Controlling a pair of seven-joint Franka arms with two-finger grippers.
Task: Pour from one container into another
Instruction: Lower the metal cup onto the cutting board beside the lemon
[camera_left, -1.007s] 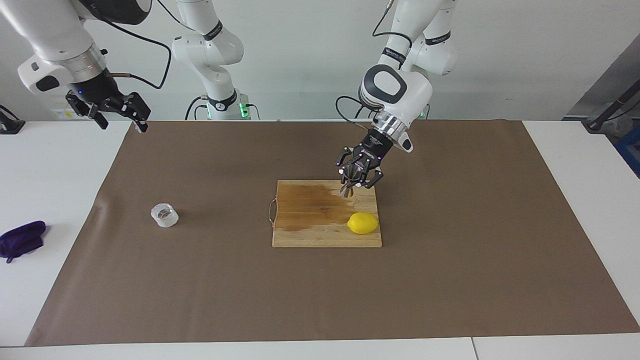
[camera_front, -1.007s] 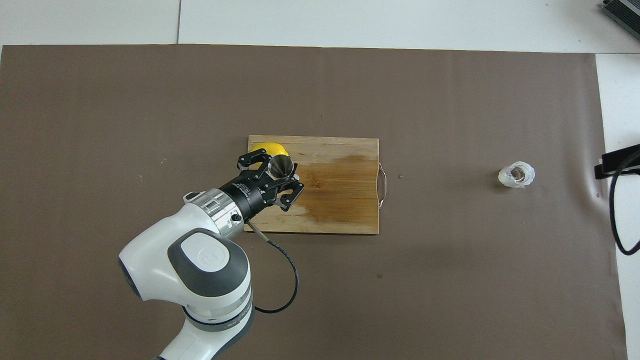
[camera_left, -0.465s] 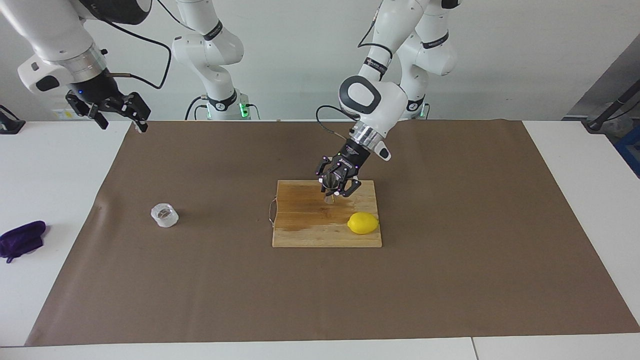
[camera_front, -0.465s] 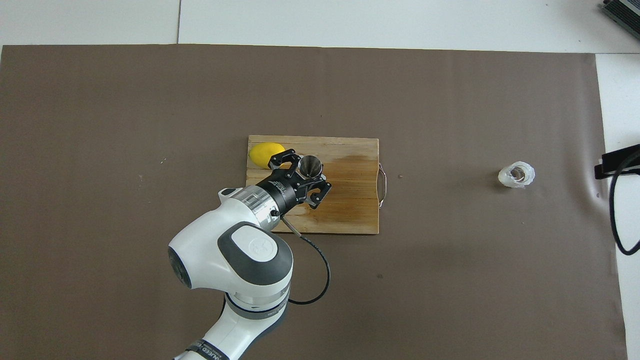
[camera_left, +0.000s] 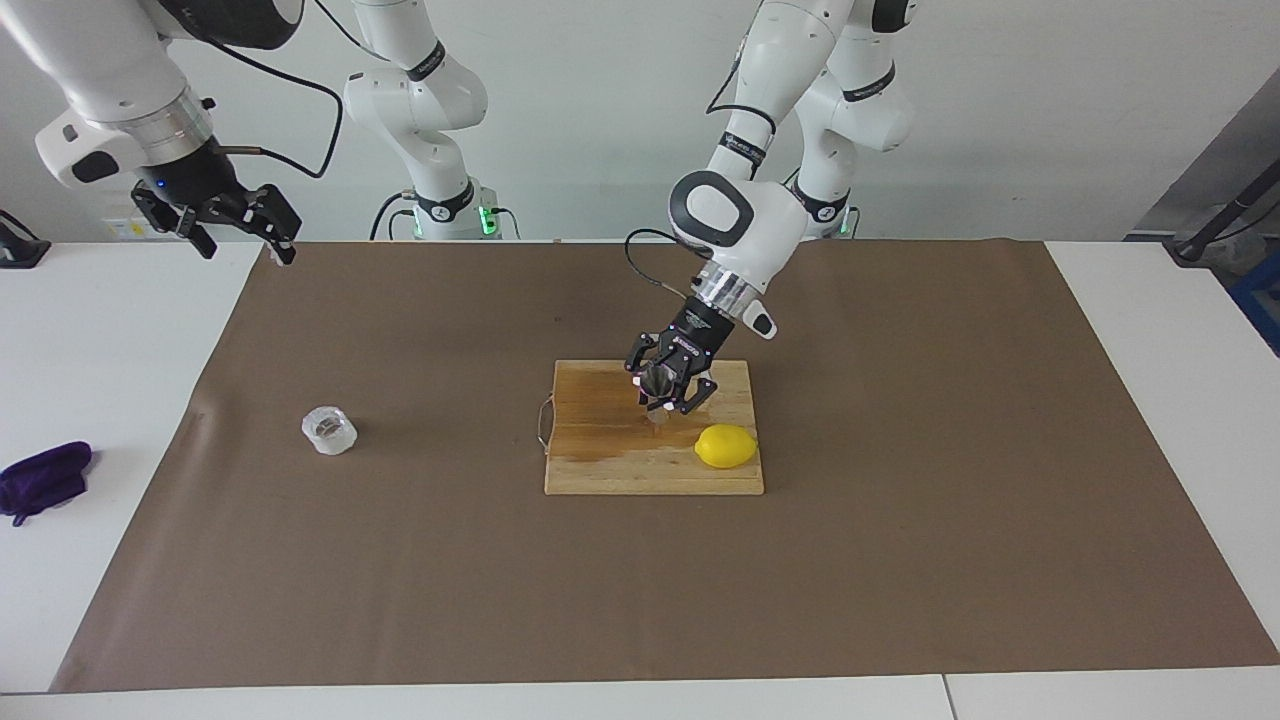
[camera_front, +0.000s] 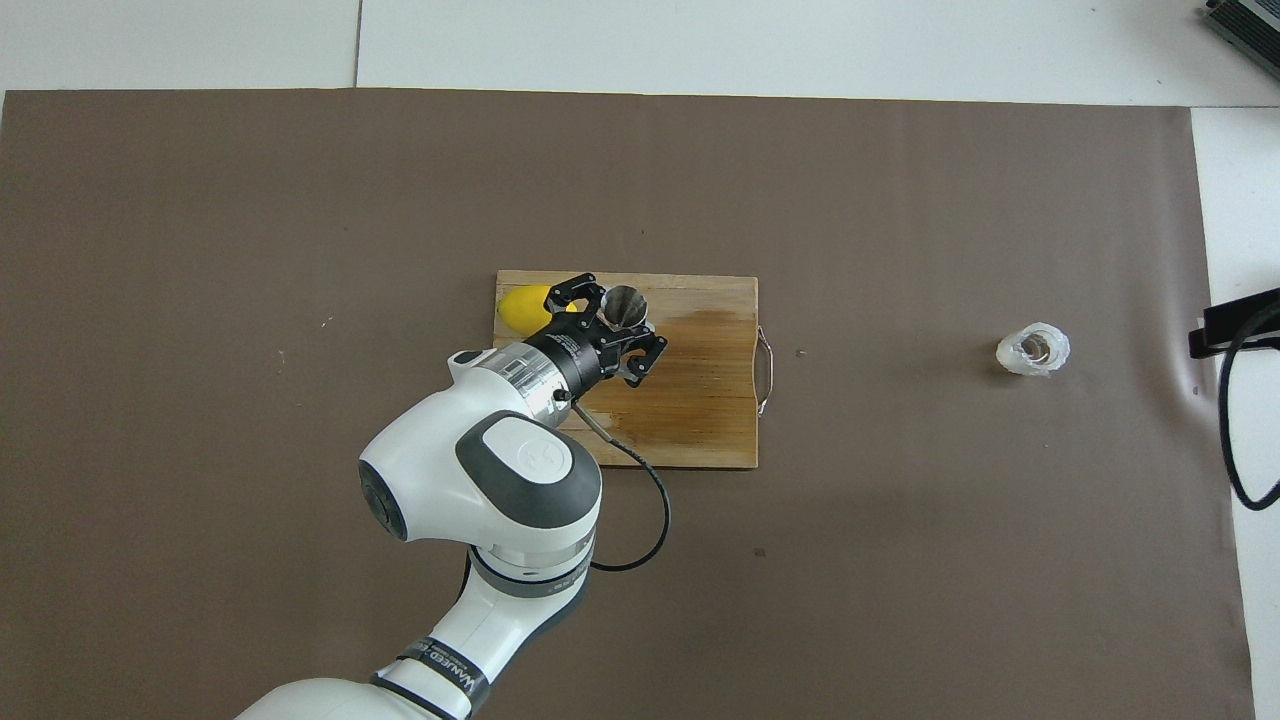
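White walls back a white desk (camera_left: 120, 420) covered by a brown mat (camera_left: 900, 500). Reading the facing view from its left edge:

1. A purple cloth (camera_left: 42, 480) lies on the bare desk at the right arm's end.
2. Right tool (camera_left: 232, 222): raised over the mat's side edge, about midway along, fingers spread wide, holding nothing. This arm waits.
3. Cup (camera_left: 329, 430): stands upright on the mat, toward the right arm's end, well apart from the board.
4. Board (camera_left: 600, 470): lies mid-mat, with a dark wet-looking stain on its surface.
5. Left tool (camera_left: 668, 389): low over the board, closed on the jigger (camera_left: 655, 380), which is gripped at its waist with its mouth upward. Its base hangs clear of the board.
6. Lemon (camera_left: 726, 446): rests on the board, just beside the jigger.

Handling notes, by judgement:

- Jigger: light, rigid, slippery steel. The narrow waist is the secure hold; the cones would let the fingers slide.
- Cup: rigid, fragile glass, likely heavier than the jigger. Grip across the faceted sides, below the rim, and keep it level until over the jigger.
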